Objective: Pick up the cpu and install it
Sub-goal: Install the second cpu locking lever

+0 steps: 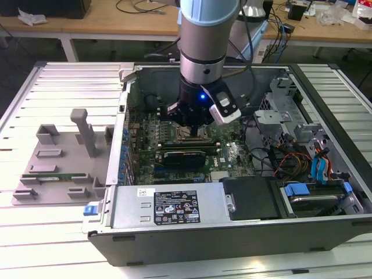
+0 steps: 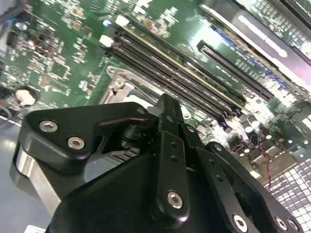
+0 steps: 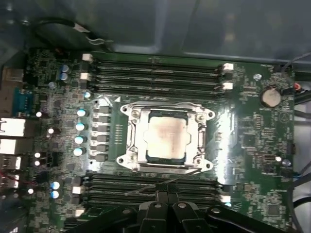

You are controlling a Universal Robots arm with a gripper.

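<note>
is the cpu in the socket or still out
In. The cpu lies flat inside the metal socket frame on the motherboard, with the hand beside it.

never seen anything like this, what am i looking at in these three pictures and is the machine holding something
This is a robot arm reaching into an open computer case that lies on a white slatted table. The exterior view is taken from a camera standing off the arm. Both wrist views come from cameras riding on the arm, looking down past its black tool at the green motherboard. In the first wrist view, the cpu, a silvery square chip, sits inside its metal socket frame. The tool's fingers are together and it holds nothing.
</note>
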